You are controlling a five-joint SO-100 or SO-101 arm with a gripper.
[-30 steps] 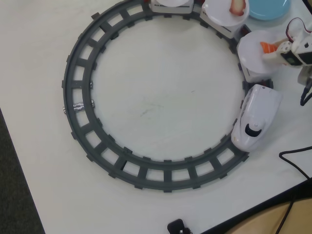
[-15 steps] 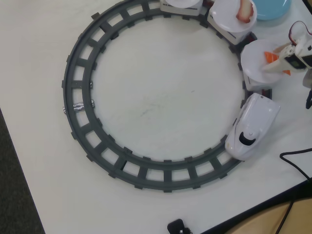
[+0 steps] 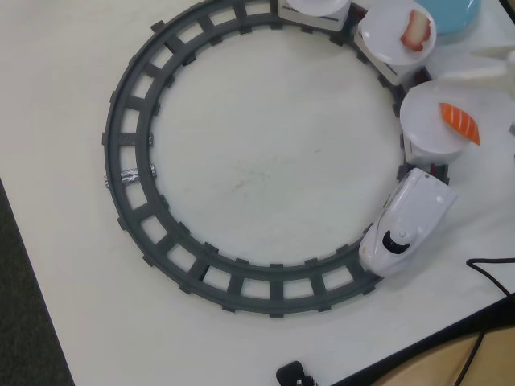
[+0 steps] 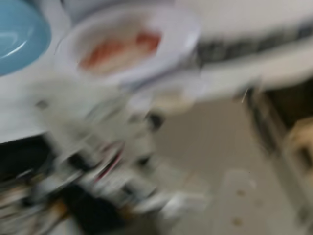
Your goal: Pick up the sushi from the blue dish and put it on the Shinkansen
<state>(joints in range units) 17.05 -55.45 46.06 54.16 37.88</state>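
On the circular track (image 3: 129, 201) in the overhead view, a white Shinkansen (image 3: 406, 221) is being followed by cars carrying white plates. A salmon sushi (image 3: 459, 122) is lying on the plate (image 3: 434, 121) just behind it, a paler sushi (image 3: 417, 30) on the next plate. The blue dish (image 3: 455, 14) is being seen at the top edge, apparently empty. The wrist view is being smeared by motion, so the jaws cannot be judged. The salmon piece is sitting near its plate's rim and could be knocked off.
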